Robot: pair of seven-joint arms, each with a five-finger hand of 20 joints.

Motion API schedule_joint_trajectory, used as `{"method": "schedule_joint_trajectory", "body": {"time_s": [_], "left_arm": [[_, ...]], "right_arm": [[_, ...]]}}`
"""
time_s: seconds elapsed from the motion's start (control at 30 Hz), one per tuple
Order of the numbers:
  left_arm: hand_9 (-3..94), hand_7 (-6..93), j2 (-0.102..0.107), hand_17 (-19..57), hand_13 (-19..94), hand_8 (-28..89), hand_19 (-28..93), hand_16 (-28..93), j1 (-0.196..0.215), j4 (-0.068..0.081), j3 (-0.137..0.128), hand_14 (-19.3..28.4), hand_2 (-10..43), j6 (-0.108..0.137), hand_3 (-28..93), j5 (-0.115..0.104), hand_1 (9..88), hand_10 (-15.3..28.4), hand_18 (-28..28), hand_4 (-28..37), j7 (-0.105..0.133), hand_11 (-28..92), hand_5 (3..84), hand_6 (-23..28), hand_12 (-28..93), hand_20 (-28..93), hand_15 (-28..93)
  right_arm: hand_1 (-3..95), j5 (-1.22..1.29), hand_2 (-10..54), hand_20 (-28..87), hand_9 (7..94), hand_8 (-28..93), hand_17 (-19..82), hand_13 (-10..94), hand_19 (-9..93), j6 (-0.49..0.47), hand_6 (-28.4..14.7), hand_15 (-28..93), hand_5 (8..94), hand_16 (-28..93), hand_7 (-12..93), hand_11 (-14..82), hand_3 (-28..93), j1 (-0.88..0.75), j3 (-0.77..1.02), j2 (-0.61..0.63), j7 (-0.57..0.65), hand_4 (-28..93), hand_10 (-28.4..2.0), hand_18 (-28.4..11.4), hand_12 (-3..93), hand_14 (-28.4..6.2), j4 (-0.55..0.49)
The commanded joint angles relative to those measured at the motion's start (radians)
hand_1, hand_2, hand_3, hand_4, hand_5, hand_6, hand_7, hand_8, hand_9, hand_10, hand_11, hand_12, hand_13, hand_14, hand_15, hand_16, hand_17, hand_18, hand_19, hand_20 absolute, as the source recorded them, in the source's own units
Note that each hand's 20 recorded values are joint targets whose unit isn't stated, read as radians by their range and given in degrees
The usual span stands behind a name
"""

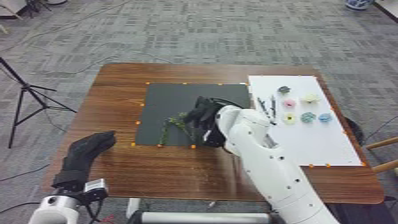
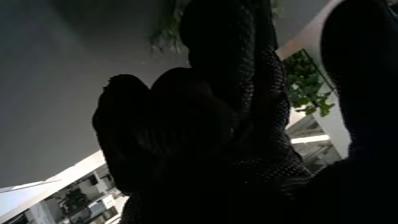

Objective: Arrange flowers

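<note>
The brown wooden worktop [image 1: 115, 102] spreads around both hands, with grey patterned carpet [image 1: 178, 30] beyond it. A black tripod [image 1: 25, 87] stands on the floor, left of the left hand's [image 1: 84, 150] fingers; a blue-and-white pot [image 1: 358, 4] sits far beyond them to the right, cut off by the edge of the head view. Part of a wooden chair [image 1: 387, 143] stands well to the right of both hands.

The left fingers are straight and close together above the worktop. The right hand [image 1: 206, 112] is closed over the dark mat [image 1: 169, 95]; I cannot tell whether it grips anything. Green stems [image 1: 165, 132] lie just to its left, partly covered by it. To its right, on the white sheet [image 1: 306, 147], are two thin dark tools [image 1: 274, 103] and small flower heads [image 1: 308, 117], dark, pink, cream, yellow and blue. The right arm [image 1: 271, 170] hides part of that sheet. In the right wrist view the glove is nearly black against blurred greenery [image 2: 306, 85], whose outline is broken by the hand.
</note>
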Motion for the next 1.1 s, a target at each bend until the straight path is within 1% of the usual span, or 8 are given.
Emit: {"method": "schedule_joint_trajectory", "body": {"time_s": [0.03, 0.1, 0.13, 0.23, 0.43, 0.63, 0.87, 1.1], "left_arm": [[47.9, 16.1, -0.014, 3.2, 38, -7, 12, 4, 0.006, -0.009, -0.003, 16.7, 2.2, -0.019, 68, 0.005, 21.9, 14.1, 12.2, -27.3, -0.013, 21, 49.6, 4.0, 15, 15, 17], [47.9, 16.1, -0.016, 3.2, 38, -7, 12, 4, 0.010, -0.010, -0.005, 16.7, 2.3, -0.019, 68, 0.006, 21.9, 14.1, 12.2, -27.4, -0.016, 21, 49.7, 4.0, 15, 15, 17], [47.9, 16.1, -0.016, 3.2, 38, -7, 12, 4, 0.010, -0.009, -0.005, 16.7, 2.3, -0.020, 68, 0.004, 21.9, 14.1, 12.2, -27.3, -0.015, 21, 49.7, 4.0, 15, 15, 17], [47.8, 16.0, -0.018, 3.2, 38, -7, 12, 4, 0.006, -0.008, -0.001, 16.7, 2.3, -0.028, 68, 0.008, 21.9, 14.1, 12.2, -27.3, -0.019, 21, 49.7, 4.1, 15, 15, 17], [47.9, 15.9, -0.018, 3.2, 38, -7, 12, 4, -0.011, -0.001, 0.005, 16.8, 2.4, -0.047, 68, 0.017, 21.9, 14.2, 12.2, -27.4, -0.030, 21, 49.7, 4.1, 15, 15, 17], [47.8, 16.0, -0.021, 3.1, 38, -7, 12, 4, -0.011, 0.000, 0.002, 16.7, 2.4, -0.044, 68, 0.013, 22.0, 14.1, 12.2, -27.4, -0.033, 21, 49.7, 4.1, 15, 15, 17], [47.8, 16.0, -0.017, 3.1, 38, -7, 12, 4, -0.028, 0.007, 0.010, 16.7, 2.5, -0.057, 68, 0.014, 22.0, 14.1, 12.3, -27.5, -0.035, 21, 49.8, 4.1, 15, 15, 17], [47.8, 16.0, -0.018, 3.1, 38, -7, 12, 4, -0.025, 0.008, 0.014, 16.7, 2.6, -0.061, 68, 0.015, 22.0, 14.1, 12.3, -27.4, -0.036, 21, 49.7, 4.0, 15, 15, 17]], "right_arm": [[27.3, 0.125, 0.1, 56, 89.0, -4, 62, 92, 93, 0.175, -3.7, 52, 76.7, 38, 25, 23.1, 64, -0.047, 0.031, 0.081, -0.088, -4, -13.2, -16.3, 25.3, -4.9, -0.068], [27.0, 0.192, 1.6, 54, 84.1, -4, 58, 89, 93, 0.219, -3.9, 51, 72.8, 38, 24, 19.2, 65, -0.067, 0.043, 0.088, -0.128, -3, -14.9, -17.5, 23.8, -6.6, -0.082], [27.0, 0.230, 1.8, 53, 82.2, -4, 56, 88, 93, 0.248, -4.0, 51, 71.8, 38, 24, 18.2, 65, -0.080, 0.047, 0.097, -0.208, -3, -15.3, -17.9, 23.4, -7.1, -0.080], [26.2, 0.279, 4.2, 49, 75.3, -4, 52, 84, 93, 0.298, -4.0, 51, 67.2, 37, 23, 14.7, 65, -0.104, 0.035, 0.114, -0.299, -4, -15.4, -18.3, 21.8, -9.1, -0.101], [22.4, 0.308, 9.2, 49, 68.0, -4, 53, 84, 93, 0.094, -4.6, 54, 57.6, 35, 22, 9.4, 67, -0.150, 0.078, 0.123, -0.465, -6, -14.5, -17.7, 17.9, -8.6, -0.116], [20.0, 0.137, 14.3, 51, 58.6, -4, 55, 86, 93, -0.099, -4.2, 56, 49.4, 33, 22, 7.0, 67, -0.151, 0.081, 0.108, -0.599, -9, -13.5, -17.9, 12.7, -8.5, -0.087], [17.7, -0.144, 16.2, 52, 53.4, -6, 56, 86, 93, -0.103, -3.8, 57, 50.0, 31, 17, 6.4, 67, -0.119, 0.049, 0.085, -0.690, -11, -12.1, -18.4, 9.3, -8.5, -0.046], [17.5, -0.218, 15.8, 53, 51.8, -6, 57, 87, 93, -0.093, -4.1, 57, 49.2, 31, 13, 6.1, 67, -0.091, 0.046, 0.045, -0.660, -11, -11.9, -18.7, 8.2, -8.0, -0.004]]}}
